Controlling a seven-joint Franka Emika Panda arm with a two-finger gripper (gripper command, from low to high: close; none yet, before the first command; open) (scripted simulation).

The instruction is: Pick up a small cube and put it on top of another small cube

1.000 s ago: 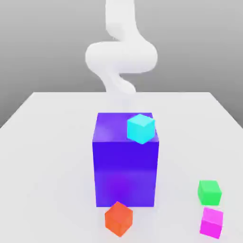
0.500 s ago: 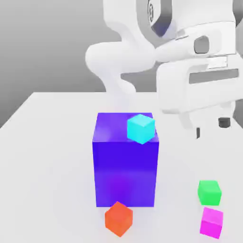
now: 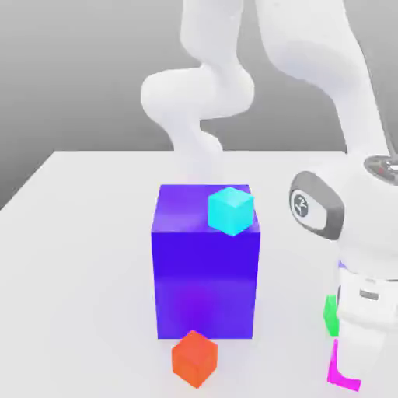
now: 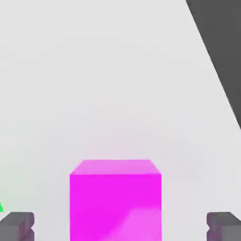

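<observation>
- From where I'm standing, the white arm point(image 3: 319, 54) reaches over to the exterior view's right side of the pale surface point(image 3: 85, 256).
- The hand point(image 4: 120, 226) is spread wide, its two fingertips standing on opposite sides of the magenta cube point(image 4: 115, 207), with a gap between the cube and each of them; nothing is pinched.
- That magenta cube, one of the small cubes, sits on the surface near the exterior view's lower right corner, partly covered by the arm's white end.
- Just beside it is the green cube point(image 3: 331, 317), farther back and partly hidden by the arm as well.
- A big blue-violet block point(image 3: 205, 284) stands upright near the middle, and the cyan cube point(image 3: 231, 211) overlaps its top face at the exterior view's right front corner.
- The orange-red cube point(image 3: 194, 359) lies in front of the block, turned so that an edge faces me.
- As for markings, there's a round emblem point(image 3: 301, 205) on the arm's grey-rimmed joint, a dark curved line figure I can't make out as words. Lower down, a small dark label point(image 3: 369, 295) sits on the white casing, too tiny to read.
</observation>
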